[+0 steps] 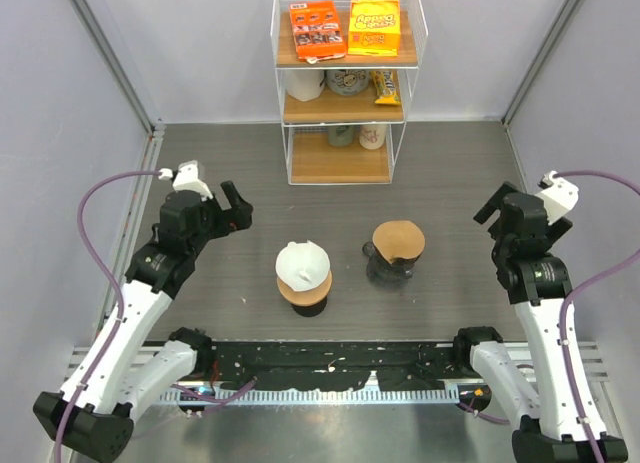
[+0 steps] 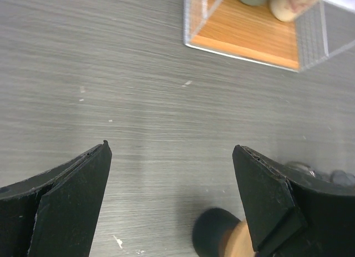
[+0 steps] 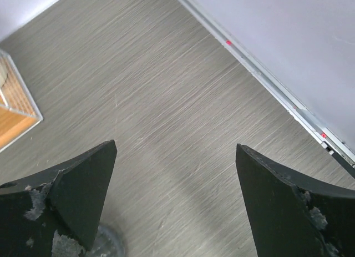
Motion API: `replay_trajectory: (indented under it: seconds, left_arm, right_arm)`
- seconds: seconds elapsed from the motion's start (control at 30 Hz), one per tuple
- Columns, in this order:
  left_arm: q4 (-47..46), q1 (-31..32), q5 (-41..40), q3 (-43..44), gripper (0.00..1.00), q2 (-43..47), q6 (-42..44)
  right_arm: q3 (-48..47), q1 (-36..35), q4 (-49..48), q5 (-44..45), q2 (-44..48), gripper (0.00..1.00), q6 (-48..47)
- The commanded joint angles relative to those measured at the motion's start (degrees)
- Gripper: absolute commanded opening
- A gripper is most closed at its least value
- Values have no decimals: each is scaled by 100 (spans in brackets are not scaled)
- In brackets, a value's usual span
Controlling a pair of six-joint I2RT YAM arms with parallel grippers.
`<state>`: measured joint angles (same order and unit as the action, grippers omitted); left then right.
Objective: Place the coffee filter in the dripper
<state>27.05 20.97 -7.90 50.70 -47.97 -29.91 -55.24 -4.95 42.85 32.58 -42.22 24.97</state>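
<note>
A: Since the right gripper and left gripper both gape wide with nothing between the jaws, which step?

B: Placement looks finished. The white paper coffee filter sits in the dripper with the wooden collar. Next I'd just check the seating. Both arms are raised with elbows bent, flanking the dripper and well apart from it.

Left arm elbow-bent, jaws wide apart, empty; right arm likewise.

Red lettering on the yellow packet on the top tier of the wire shelf was too small to read surely, print on the orange box beside it was illegible, pattern on the cup below could not be made out
</note>
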Motion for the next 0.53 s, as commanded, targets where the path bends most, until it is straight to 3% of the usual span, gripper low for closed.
replay_trajectory:
  seconds: [0.0,0.1,0.5]
  left_arm:
    - [397,-479,-554,-95,99,94,-348]
    - [512,-822,-528,-174,99,112,-524]
    - [530,-990,-625,-359,99,209,-516]
  right_arm:
    - [356,354,-664,406,231,95,366]
    - [750,354,-786,1224,363,95,789]
    - [1464,354,-1314,1383,609,95,685]
